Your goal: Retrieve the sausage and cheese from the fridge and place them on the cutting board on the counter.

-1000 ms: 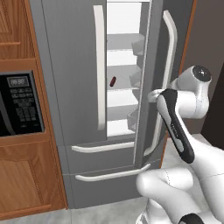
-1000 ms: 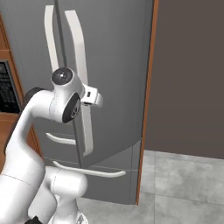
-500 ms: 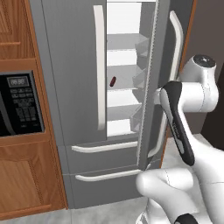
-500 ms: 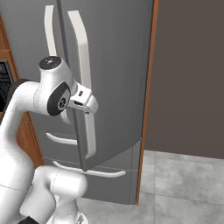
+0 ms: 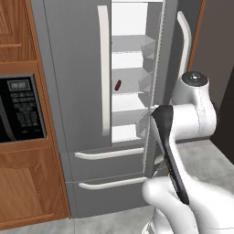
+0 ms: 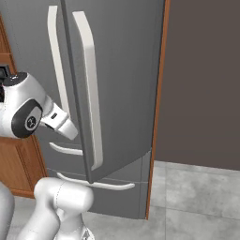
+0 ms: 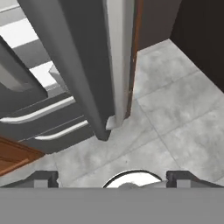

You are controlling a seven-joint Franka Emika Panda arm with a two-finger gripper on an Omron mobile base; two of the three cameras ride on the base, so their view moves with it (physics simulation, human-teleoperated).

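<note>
From the left base camera we look into the fridge point(image 5: 82, 91), whose right-hand door point(image 5: 176, 73) stands partly swung out, leaving a tall gap onto white inner shelves point(image 5: 130, 93). On one of the middle shelves we see the sausage point(image 5: 118, 85), a slim dark red-brown piece standing tilted near the left edge of the gap, just beside the left door's long white handle point(image 5: 104, 73). We cannot make out the cheese on any shelf. Below the doors run two drawers with white bars point(image 5: 109, 153). To the left of the fridge sits a black microwave point(image 5: 20, 107) set into brown wooden cabinets point(image 5: 27, 183). The white arm point(image 5: 183, 123) rises at the lower right, its elbow in front of the open door's edge.

The right base camera sees the same door from outside: its grey face and white handle point(image 6: 91, 93) hide the shelves and the sausage altogether. Here we see the wrist end point(image 6: 58, 122) pointing down and right, close to the door's edge without touching it, a dark wall point(image 6: 201, 79) to the right, and grey floor tiles point(image 6: 197, 197).

The hand camera looks down past the bottom corner of the open door point(image 7: 94, 87) to the tiled floor. The two dark fingertips point(image 7: 43, 178) sit at the far left and right of the lower edge, so the jaws stand wide apart with nothing between them.
</note>
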